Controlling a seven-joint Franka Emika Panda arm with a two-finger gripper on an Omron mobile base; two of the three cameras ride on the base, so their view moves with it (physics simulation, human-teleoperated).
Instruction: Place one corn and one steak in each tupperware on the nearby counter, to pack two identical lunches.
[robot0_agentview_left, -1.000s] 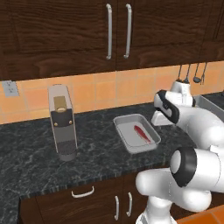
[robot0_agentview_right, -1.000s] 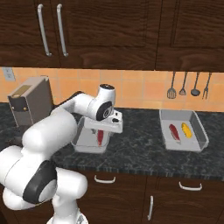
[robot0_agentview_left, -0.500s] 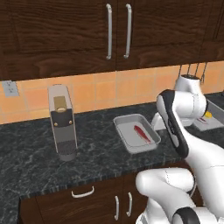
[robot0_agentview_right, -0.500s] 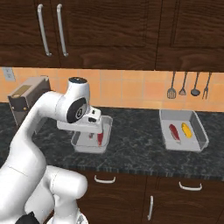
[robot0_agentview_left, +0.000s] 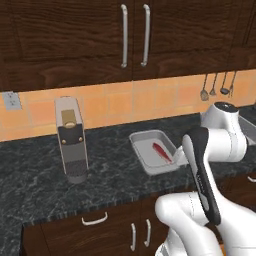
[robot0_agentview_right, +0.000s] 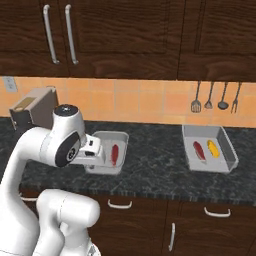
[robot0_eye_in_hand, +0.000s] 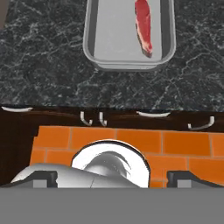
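Two light-grey tupperware trays rest on the black marbled counter (robot0_agentview_right: 150, 165). The left tupperware (robot0_agentview_right: 121, 136) (robot0_agentview_left: 142, 157) (robot0_eye_in_hand: 113, 43) holds one red steak strip (robot0_agentview_right: 114, 153) (robot0_agentview_left: 161, 151) (robot0_eye_in_hand: 144, 24). In the right tupperware (robot0_agentview_right: 227, 152) a steak (robot0_agentview_right: 198, 150) lies beside a yellow corn cob (robot0_agentview_right: 213, 148). The other cob is out of view. My gripper (robot0_agentview_right: 93, 158) (robot0_eye_in_hand: 113, 178) hangs in front of the left tray, over the counter's front edge. It is open, fingertips (robot0_eye_in_hand: 41, 178) wide apart and nothing between them.
A tall grey appliance (robot0_agentview_left: 70, 142) (robot0_agentview_right: 32, 107) stands on the counter to the left of the trays. Utensils (robot0_agentview_right: 215, 97) hang on the orange tiled wall at the right. Dark cabinet fronts with silver handles (robot0_eye_in_hand: 151, 114) run below the counter edge.
The arm has swung up and back from above the left tray. The hand now sits higher, nearer the counter's front edge. The trays and food have not moved.
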